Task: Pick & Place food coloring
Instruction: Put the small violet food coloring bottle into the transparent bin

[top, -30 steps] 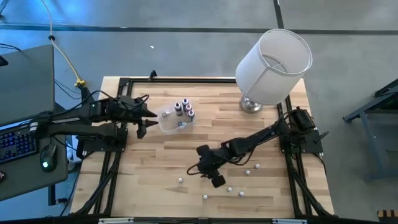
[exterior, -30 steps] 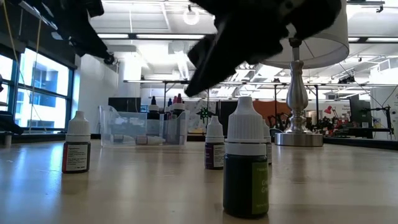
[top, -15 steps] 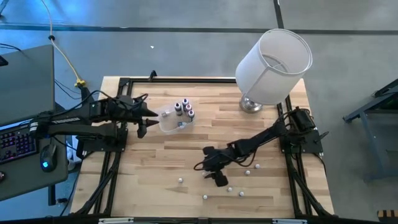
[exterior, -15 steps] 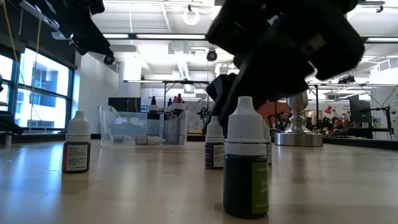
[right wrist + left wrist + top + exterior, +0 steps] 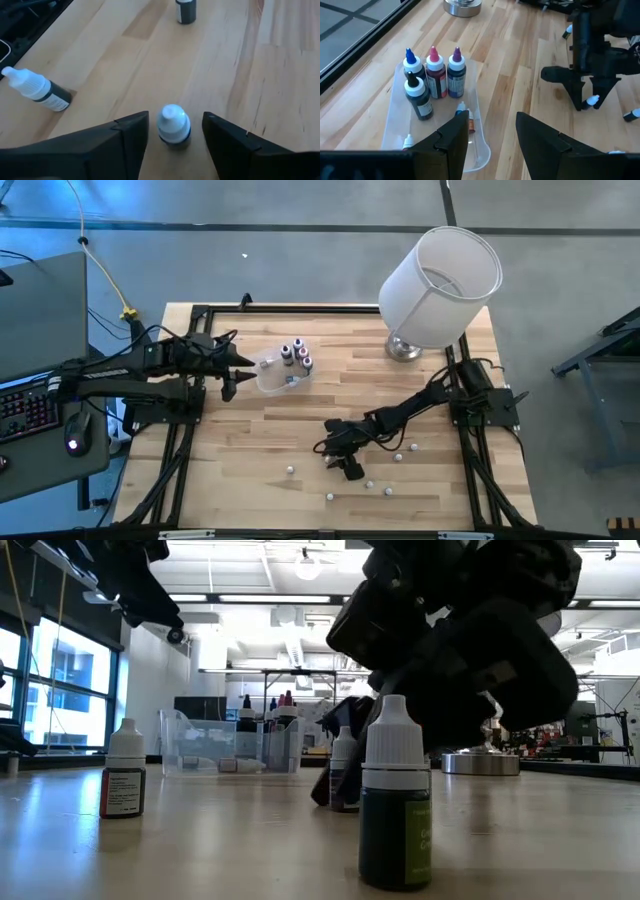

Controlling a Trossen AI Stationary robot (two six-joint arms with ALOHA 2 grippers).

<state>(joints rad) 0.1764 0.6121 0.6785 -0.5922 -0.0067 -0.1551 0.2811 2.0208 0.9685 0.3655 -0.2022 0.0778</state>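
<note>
My right gripper (image 5: 174,139) is open and low over the table, one finger on each side of a small upright bottle with a whitish cap (image 5: 173,120); a gap shows on both sides. In the high view it sits at mid-table (image 5: 343,460). Other small bottles stand upright on the wood, one close to the low camera (image 5: 396,805). My left gripper (image 5: 492,132) is open and hangs above the clear tub (image 5: 395,120), where the taller blue-, pink-, purple- and dark-topped bottles (image 5: 435,72) stand.
A lamp with a big white shade (image 5: 440,275) stands on its metal base at the table's far right. Several whitish caps (image 5: 389,491) dot the near right of the table. One small bottle (image 5: 124,782) stands apart to the left. Bare wood lies between tub and right gripper.
My right gripper has come down toward the table and shifted a little toward the near right, so that its open fingers now stand around the small upright bottle. The bottles have stayed where they were.
</note>
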